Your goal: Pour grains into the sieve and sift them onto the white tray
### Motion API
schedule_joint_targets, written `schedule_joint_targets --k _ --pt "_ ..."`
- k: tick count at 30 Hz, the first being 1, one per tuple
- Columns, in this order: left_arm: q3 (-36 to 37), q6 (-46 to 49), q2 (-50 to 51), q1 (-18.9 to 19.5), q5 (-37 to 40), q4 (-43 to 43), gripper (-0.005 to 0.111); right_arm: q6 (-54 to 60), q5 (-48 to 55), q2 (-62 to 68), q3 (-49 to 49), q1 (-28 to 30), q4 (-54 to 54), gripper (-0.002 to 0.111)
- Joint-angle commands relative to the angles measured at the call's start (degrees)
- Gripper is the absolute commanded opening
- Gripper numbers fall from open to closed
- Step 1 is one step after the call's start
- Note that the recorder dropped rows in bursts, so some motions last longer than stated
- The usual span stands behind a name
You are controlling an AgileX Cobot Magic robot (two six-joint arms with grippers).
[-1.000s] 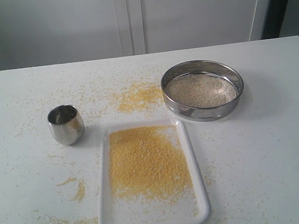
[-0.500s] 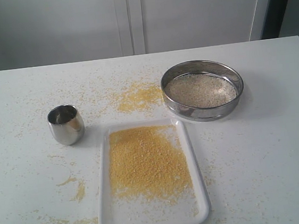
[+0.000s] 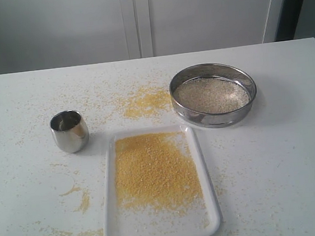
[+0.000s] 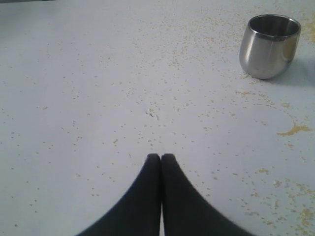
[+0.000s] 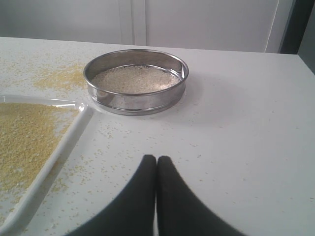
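The left hand (image 4: 161, 156) and right hand (image 5: 156, 158) are both clenched, black tips pressed together, grasping nothing, over a white tabletop (image 4: 98, 98) strewn with stray specks. Ahead of the right hand, well apart, stands the wide round steel sieve (image 5: 135, 101) holding pale beige grains (image 5: 135, 78). The flat white rectangular tray (image 5: 59, 147), spread with fine yellow grains (image 5: 24, 137), lies nearer, off to one side. A small shiny steel cup (image 4: 268, 46) stands upright ahead of the left hand.

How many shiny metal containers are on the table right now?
2: a small steel cup left of the white tray, and the wide sieve beyond the tray's far right corner. Nothing looks hidden.
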State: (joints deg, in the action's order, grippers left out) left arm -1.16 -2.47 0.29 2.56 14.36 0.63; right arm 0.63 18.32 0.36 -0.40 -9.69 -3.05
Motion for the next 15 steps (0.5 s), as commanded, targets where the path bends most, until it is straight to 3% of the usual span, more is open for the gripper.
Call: schedule_joint_targets --k 1,15 --pt "1.2 0.7 -0.3 0.1 -0.7 1.0 0.001 0.7 -0.4 -0.4 0.4 0.1 0.3 0.0" --pt "1.2 1.0 -0.3 0.2 -1.2 1.4 0.001 0.7 -0.4 -0.4 0.4 0.1 0.3 0.0"
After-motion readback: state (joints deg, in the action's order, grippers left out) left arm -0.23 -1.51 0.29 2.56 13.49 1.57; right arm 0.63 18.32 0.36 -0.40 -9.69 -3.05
